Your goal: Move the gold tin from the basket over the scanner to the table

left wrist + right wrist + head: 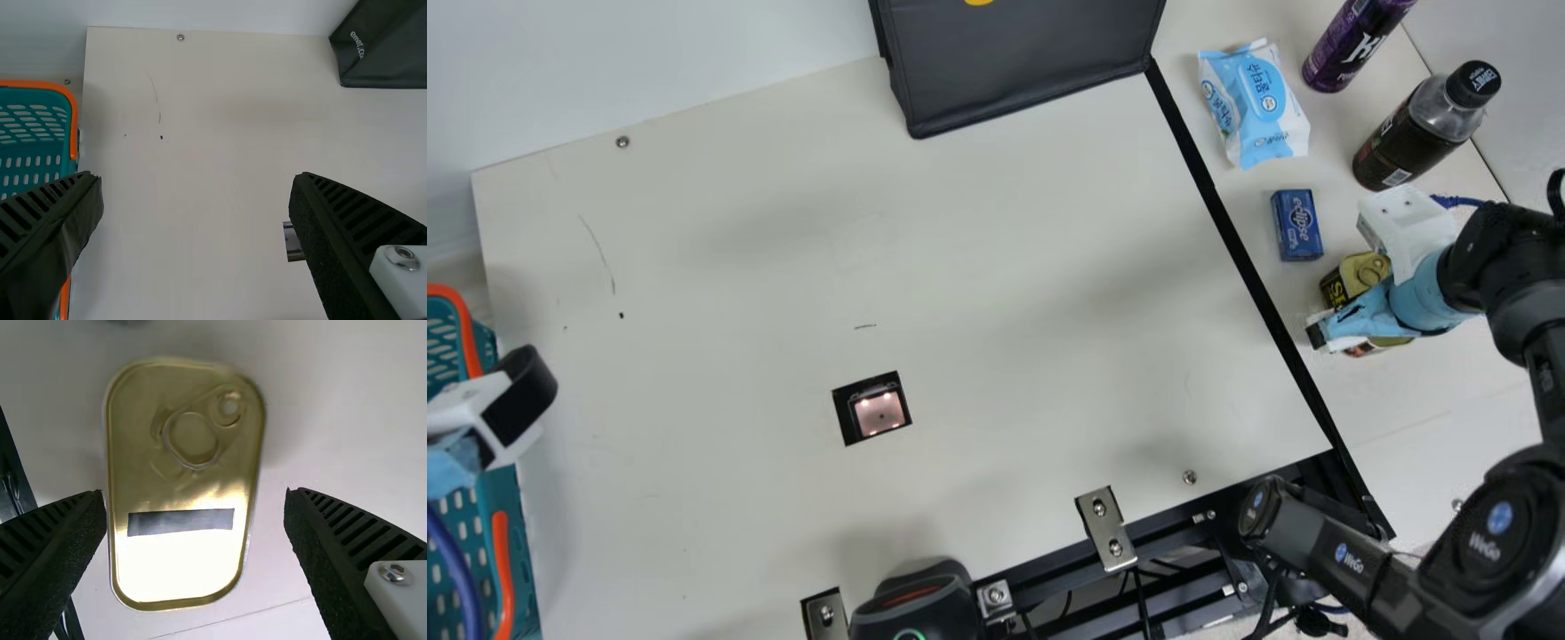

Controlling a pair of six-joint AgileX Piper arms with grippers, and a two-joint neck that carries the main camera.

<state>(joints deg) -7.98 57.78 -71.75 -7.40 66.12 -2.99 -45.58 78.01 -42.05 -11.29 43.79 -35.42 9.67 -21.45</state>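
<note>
The gold tin point(183, 480) lies directly beneath the right jaws, its long axis running crosswise to the line on which they close, so they straddle its narrow width. They stand wide apart with nothing clamped, a margin of bench point(1049, 222) showing on either side of the lid; how low they hang beside the rim I cannot tell. The right arm point(1494, 244) is by far the nearer; the left arm point(467, 400) is across by the basket point(30, 143), its jaws also well spread and holding nothing. The tin is already on the bench beyond the black strip point(1227, 222), well apart from the scanner window point(880, 413), so the carry looks done — what seems left is a straight lift clear, without brushing the rim. It lies flat, lid up: smooth, glossy gold metal, round-cornered, with a raised lip and a pull ring point(193, 440) at the end nearer the small blue box point(1296, 225). Such a hard, slick shell would probably slide if nudged sideways. By contrast the basket is slotted teal plastic with orange handles, and the wipes pack point(1254, 102) is soft, crinkled film — near a dark, rounded bottle point(1409, 142).
</note>
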